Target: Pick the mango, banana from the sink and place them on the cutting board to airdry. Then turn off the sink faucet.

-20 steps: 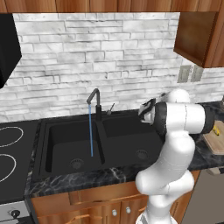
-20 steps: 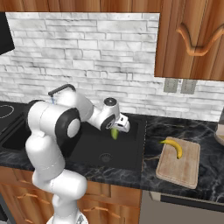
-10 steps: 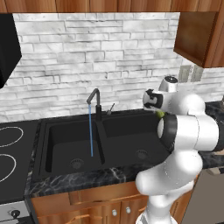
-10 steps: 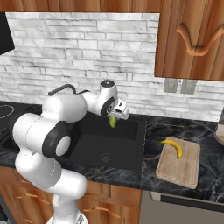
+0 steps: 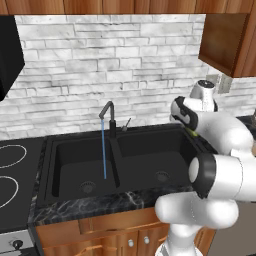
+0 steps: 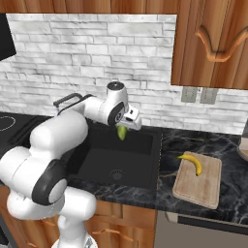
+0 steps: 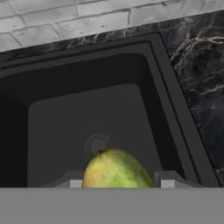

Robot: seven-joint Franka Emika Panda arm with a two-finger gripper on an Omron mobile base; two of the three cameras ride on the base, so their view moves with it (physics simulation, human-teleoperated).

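A white robot arm's two-finger gripper [image 6: 123,130] is closed part-way on a small yellow-green oval mango [image 6: 122,132], holding it in the air above the right basin of a large black double-basin sink [image 6: 127,167]. A curved yellow banana [image 6: 193,162] lies on a light tan wooden rectangular cutting board [image 6: 201,185] on the dark marbled counter [image 6: 189,145] to the right of the sink. A thin blue stream of water [image 5: 104,150] falls from the slim black angular faucet [image 5: 108,116] into the left basin.
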